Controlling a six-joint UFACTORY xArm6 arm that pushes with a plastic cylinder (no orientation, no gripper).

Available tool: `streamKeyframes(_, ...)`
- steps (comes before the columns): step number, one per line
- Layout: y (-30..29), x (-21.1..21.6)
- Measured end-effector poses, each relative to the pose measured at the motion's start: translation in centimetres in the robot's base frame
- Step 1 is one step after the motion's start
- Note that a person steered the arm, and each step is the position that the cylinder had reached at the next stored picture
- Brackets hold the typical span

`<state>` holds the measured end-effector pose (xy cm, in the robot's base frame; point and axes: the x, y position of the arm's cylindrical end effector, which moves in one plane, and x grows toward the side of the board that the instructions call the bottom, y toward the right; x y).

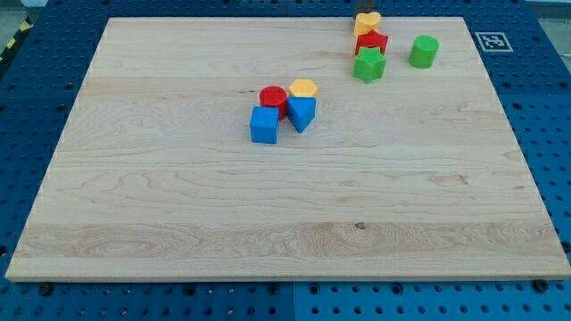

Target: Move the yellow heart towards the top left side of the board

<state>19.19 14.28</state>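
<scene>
Nearest the camera in the one view is bare wooden surface [268, 223]; nothing stands in its lower half. Further up, near the middle, sits a tight cluster: a blue cube [264, 125], a red cylinder [273, 98], a blue triangular block [302, 113] and a yellow hexagonal block [303, 87], all touching or nearly so.

At the view's top right, hard against the surface's far edge, is the yellow heart [367, 22], with a red block [371, 42] touching it just below and a green star [368, 65] below that. A green cylinder [424, 51] stands apart to the right.

No pincer exists on this rig, so nothing is held. A small dark shape at the frame's top edge above the heart may be my tip [361, 11], but I cannot tell for sure.

Risks, as I judge them: the heart is at the edge, so a push angled upward could slide it off. A leftward push that catches the red block would drag it along. The heart's rounded lobes may let it spin off the tip and stray.
</scene>
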Motion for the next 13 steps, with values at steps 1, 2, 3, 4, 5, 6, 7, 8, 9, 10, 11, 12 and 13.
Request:
streamKeyframes(1, 3.4, 0.0)
streamKeyframes(2, 4.1, 0.0)
streamKeyframes(3, 3.4, 1.2)
streamKeyframes(4, 3.1, 3.8)
streamKeyframes(5, 0.3, 3.3)
streamKeyframes(6, -2.4, 2.6)
streamKeyframes(7, -2.7, 2.6)
streamKeyframes(8, -2.6, 0.5)
streamKeyframes(9, -2.7, 0.0)
streamKeyframes(10, -2.9, 0.0)
streamKeyframes(11, -3.5, 0.1)
streamKeyframes(12, -4.6, 1.2)
streamKeyframes(13, -4.8, 3.1)
